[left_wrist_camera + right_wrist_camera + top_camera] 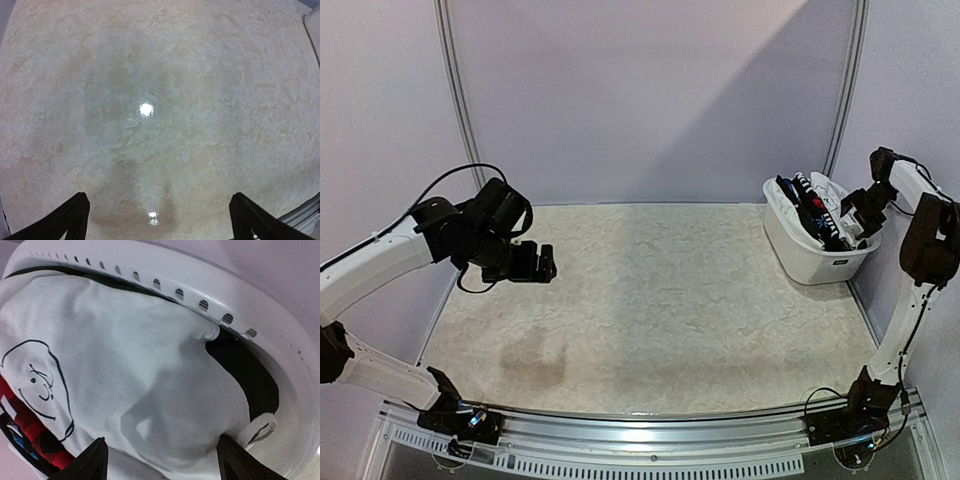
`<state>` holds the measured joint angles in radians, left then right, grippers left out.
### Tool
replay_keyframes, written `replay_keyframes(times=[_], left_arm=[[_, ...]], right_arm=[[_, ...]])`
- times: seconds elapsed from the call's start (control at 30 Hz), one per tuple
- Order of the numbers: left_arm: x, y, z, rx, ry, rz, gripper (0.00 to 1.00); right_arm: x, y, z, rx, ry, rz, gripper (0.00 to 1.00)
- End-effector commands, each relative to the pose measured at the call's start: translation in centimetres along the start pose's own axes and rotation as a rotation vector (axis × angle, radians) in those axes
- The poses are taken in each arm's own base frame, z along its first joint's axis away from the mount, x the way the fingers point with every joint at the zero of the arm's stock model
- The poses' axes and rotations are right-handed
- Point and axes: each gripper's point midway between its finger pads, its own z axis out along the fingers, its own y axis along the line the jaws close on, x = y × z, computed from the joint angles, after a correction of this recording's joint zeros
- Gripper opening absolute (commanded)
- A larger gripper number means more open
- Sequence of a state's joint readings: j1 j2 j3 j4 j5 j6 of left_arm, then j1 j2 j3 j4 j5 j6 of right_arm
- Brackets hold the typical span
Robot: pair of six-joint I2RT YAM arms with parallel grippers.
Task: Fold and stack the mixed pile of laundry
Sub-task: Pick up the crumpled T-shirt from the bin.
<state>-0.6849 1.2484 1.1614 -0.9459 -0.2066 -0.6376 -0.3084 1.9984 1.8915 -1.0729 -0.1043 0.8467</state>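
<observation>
The mixed laundry pile (813, 203) fills a white tub (810, 262) at the table's far right. On top lies a white T-shirt (125, 355) with a black line drawing of a face. Black cloth with red, white and blue print shows under its left edge and a dark piece (245, 370) lies against the tub rim (210, 285). My right gripper (850, 215) (162, 460) reaches down into the tub, its jaws apart, with a bulge of the T-shirt between the fingertips (95, 460). My left gripper (545, 263) (157, 215) hangs open over the bare table at the left, holding nothing.
The marbled tabletop (650, 300) stretches between the two arms. Walls close in at the back and the right side, right next to the tub. A metal rail (650, 430) runs along the near edge by the arm bases.
</observation>
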Motion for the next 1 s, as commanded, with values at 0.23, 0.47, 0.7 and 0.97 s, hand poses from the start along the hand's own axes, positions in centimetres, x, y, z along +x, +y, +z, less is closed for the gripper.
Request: replay_keyframes(times=[0.23,0.47,0.7,0.97], left_arm=[[0.8,0.2,-0.2,-0.034,0.005,0.007,1.00],[1.2,0.1,-0.1,-0.031,0.002,-0.002,1.00],[1.1,-0.3,-0.2,-0.019,-0.002,0.019,0.99],[0.6,-1.2,-0.1,0.012,-0.002,0.044,1.00]], right_arm=[[-1.2,-0.8,2.3,0.047,-0.014,-0.006,0.15],[-1.8,0.6,0.1,-0.008,-0.054,-0.036,0.00],[-1.8,4.5,-5.0,-0.207,-0.103,-0.084,0.00],[-0.5,11.0,-14.3,-0.551,-0.200,-0.215,0.00]])
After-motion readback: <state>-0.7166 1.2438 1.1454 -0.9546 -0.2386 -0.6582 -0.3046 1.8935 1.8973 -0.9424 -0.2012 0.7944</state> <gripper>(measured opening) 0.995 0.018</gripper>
